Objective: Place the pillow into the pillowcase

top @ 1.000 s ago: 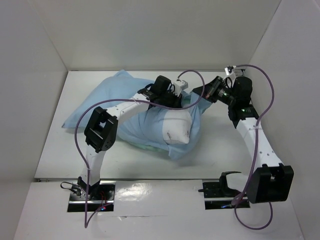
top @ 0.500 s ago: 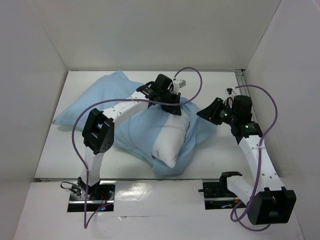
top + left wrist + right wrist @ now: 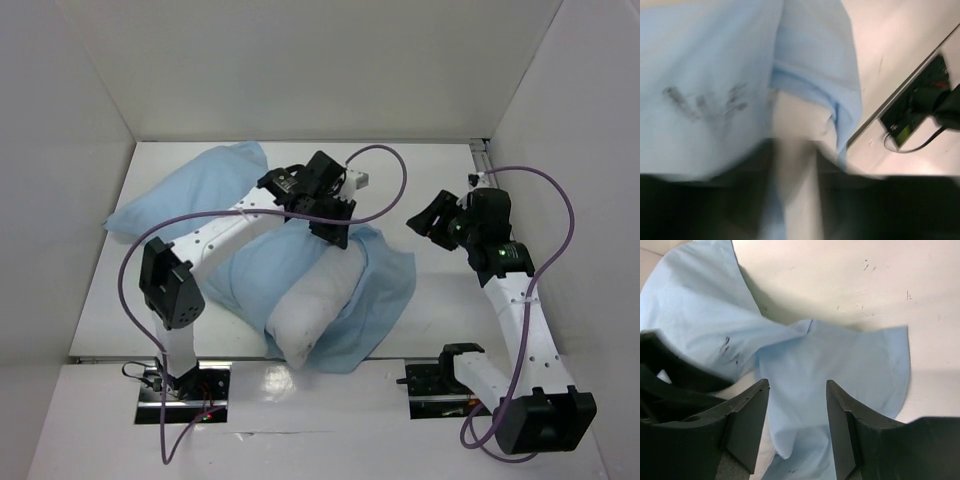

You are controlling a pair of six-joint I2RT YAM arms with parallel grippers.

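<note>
While the pillow [image 3: 303, 318] sits only partly inside the pillowcase [image 3: 385, 285], white end out at the near side, I judge my left gripper [image 3: 333, 225] is at the mouth, its jaws too blurred to tell, and the right gripper [image 3: 796, 390] waits open over the loose flap.

The left arm [image 3: 225, 228] reaches forward with its elbow low and its wrist bent down, so the left gripper [image 3: 335, 228] points at the mouth of the pillowcase. Its wrist view is too blurred to tell whether the jaws are clamped. The right arm [image 3: 520, 310] stands upright to the right of the pillow, with the right gripper [image 3: 796, 385] raised clear of it, jaws spread and empty.
</note>
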